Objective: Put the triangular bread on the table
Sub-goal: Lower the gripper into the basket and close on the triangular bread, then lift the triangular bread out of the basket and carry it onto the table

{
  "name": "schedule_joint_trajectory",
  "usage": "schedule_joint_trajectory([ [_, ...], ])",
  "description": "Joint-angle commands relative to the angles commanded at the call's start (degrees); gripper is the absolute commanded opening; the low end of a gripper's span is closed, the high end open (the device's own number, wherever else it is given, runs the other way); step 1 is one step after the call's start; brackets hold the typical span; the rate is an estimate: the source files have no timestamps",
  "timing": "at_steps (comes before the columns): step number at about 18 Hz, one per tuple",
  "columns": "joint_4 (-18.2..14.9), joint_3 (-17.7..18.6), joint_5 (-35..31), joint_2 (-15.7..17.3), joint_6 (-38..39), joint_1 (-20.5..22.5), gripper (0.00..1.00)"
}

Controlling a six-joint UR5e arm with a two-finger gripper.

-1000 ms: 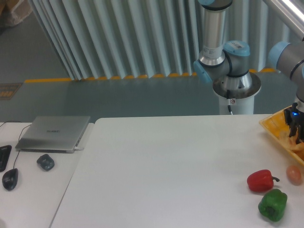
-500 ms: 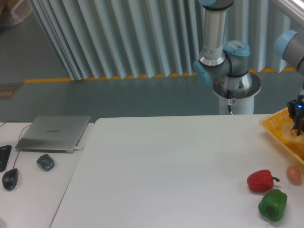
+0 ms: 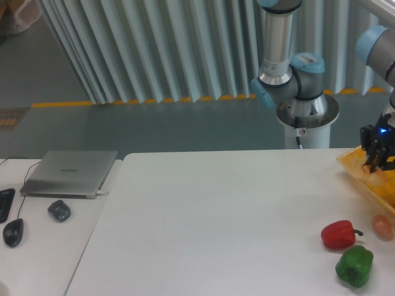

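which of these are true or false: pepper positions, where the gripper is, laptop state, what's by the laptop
1. The red pepper lies on the table right next to the green pepper. True.
2. The gripper hangs over the laptop. False: it is above the yellow tray at the right edge.
3. The laptop is open. False: its lid is closed.
4. Two mice sit on the desk near the laptop. True.

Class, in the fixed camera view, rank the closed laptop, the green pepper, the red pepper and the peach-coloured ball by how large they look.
1. Closed laptop
2. Green pepper and red pepper: too alike to rank, and the green one sits nearer the camera.
3. Peach-coloured ball
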State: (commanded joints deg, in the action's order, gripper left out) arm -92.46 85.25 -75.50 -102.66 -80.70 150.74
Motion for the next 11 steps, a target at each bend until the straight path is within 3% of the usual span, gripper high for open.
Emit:
schedule_joint_trajectory([
  [8,0.53,0.79,-0.44,-1.05,5.37,-7.38,0.18],
  [11,1.58,2.01,-2.53,-2.28,7.82,-12.47,0.18],
])
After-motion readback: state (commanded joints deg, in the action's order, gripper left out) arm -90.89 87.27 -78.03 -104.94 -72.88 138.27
